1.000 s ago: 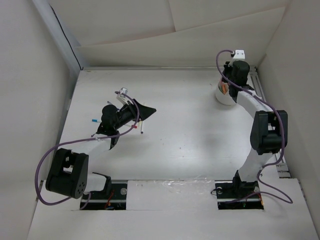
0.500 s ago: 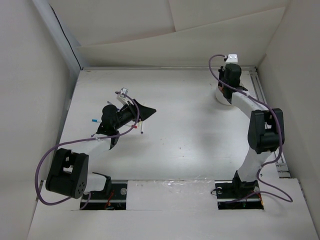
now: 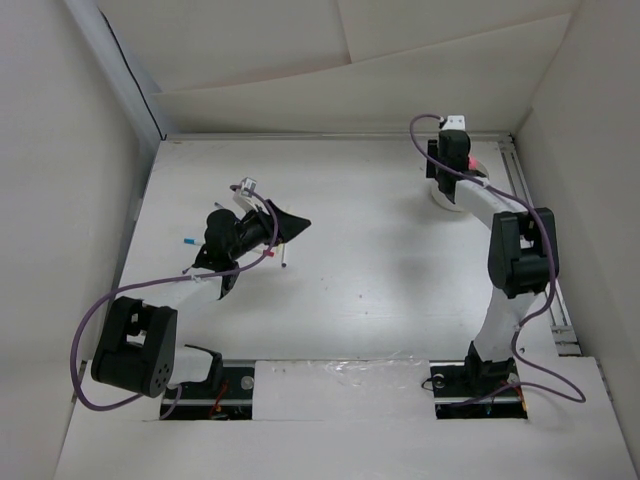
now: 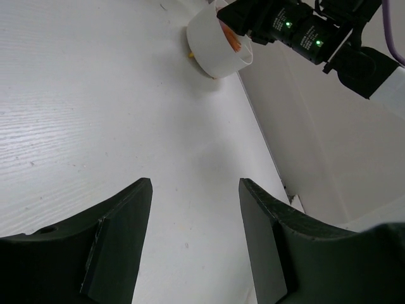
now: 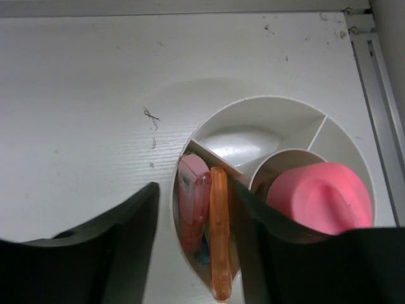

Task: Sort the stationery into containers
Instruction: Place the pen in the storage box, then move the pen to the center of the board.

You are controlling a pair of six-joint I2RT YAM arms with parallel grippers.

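Right jaws: parted, gripping nothing, straddling the near-left rim of the white cup (image 5: pixel 278 106).
Cup: orange piece (image 5: pixel 219 234) and pink item (image 5: pixel 192 202) share one compartment; pink-capped tube (image 5: pixel 319 197) stands in the round middle one.
Left jaws: parted, empty, above the bench (image 4: pixel 95 114).
Loose pens (image 3: pixel 272 256): beside my left arm, well apart from the cup.

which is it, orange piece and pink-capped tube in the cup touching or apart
Apart. The right wrist view shows the orange piece and the pink-capped tube in separate compartments of the cup.
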